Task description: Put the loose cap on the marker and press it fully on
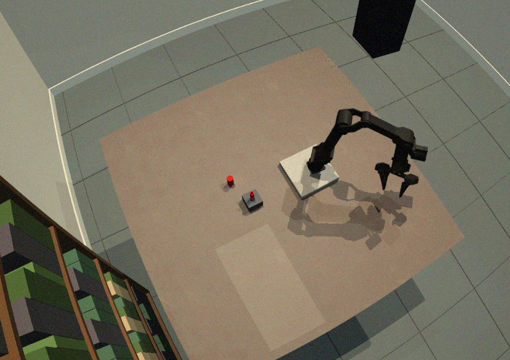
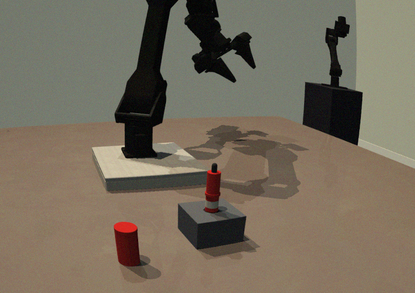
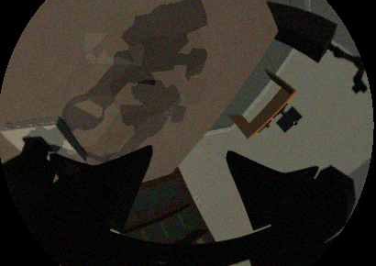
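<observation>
A red marker [image 1: 252,195] [image 2: 212,191] with a dark tip stands upright in the grey holder block [image 1: 252,202] [image 2: 211,227]. Its red cap [image 1: 229,180] [image 2: 127,244] stands loose on the table, apart from the block. My gripper [image 1: 395,186] [image 2: 242,72] [image 3: 191,153] is open and empty. It hangs high above the table, on the far side of the arm's base from the marker and the cap. The wrist view shows the fingers, the table and the arm's shadow; neither marker nor cap shows there.
The arm stands on a white base plate [image 1: 296,175] [image 2: 110,169]. A paler rectangle [image 1: 267,286] is marked on the brown table. A black pedestal [image 1: 385,13] [image 2: 332,112] stands beyond the table. Shelves [image 1: 49,286] with green and grey boxes stand on another side.
</observation>
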### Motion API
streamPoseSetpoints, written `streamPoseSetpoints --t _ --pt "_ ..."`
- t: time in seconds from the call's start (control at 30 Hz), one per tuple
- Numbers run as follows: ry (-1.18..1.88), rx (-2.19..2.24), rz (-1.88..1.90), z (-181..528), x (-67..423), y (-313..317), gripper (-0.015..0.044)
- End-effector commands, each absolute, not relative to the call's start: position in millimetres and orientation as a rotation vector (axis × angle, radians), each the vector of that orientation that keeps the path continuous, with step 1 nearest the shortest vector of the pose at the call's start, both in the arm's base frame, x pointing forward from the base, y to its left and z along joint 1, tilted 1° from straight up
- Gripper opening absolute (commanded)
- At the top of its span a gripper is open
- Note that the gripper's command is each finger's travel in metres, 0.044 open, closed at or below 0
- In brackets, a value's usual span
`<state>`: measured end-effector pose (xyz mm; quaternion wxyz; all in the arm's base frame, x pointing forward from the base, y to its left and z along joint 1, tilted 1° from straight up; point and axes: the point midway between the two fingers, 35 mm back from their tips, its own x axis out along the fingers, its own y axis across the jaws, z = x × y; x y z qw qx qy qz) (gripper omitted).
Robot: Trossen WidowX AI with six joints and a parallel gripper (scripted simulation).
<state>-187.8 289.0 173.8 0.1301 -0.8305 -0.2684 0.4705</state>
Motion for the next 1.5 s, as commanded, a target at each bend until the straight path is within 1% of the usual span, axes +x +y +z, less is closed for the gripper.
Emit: streamPoseSetpoints --t 0.0,0.07,0.17,0.3,0.43,0.7,0.9,1.07,1.23,1.47 --pt "-0.77 -2.414 1.367 173.6 -185.6 290.5 0.0374" --pt "-0.687 -2.425 1.365 172.4 -168.4 301.9 0.0321" --pt "-0.504 -2.437 1.361 169.8 -127.1 323.6 0.0243" --pt "-0.265 -2.426 1.355 166.5 -68.0 343.9 0.0237" --pt "-0.05 -2.337 1.309 171.8 -11.6 347.3 0.0237" --pt "0.339 -2.24 1.306 163.0 102.9 337.0 0.0237" --pt "0.588 -2.08 1.298 158.4 187.1 304.0 0.0237" --pt "0.767 -1.922 1.281 152.8 248.1 258.5 0.0237" --pt "0.895 -1.795 1.261 148.6 289.2 213.5 0.0237" --pt "1.08 -1.57 1.21 143.9 344.0 120.5 0.0237"
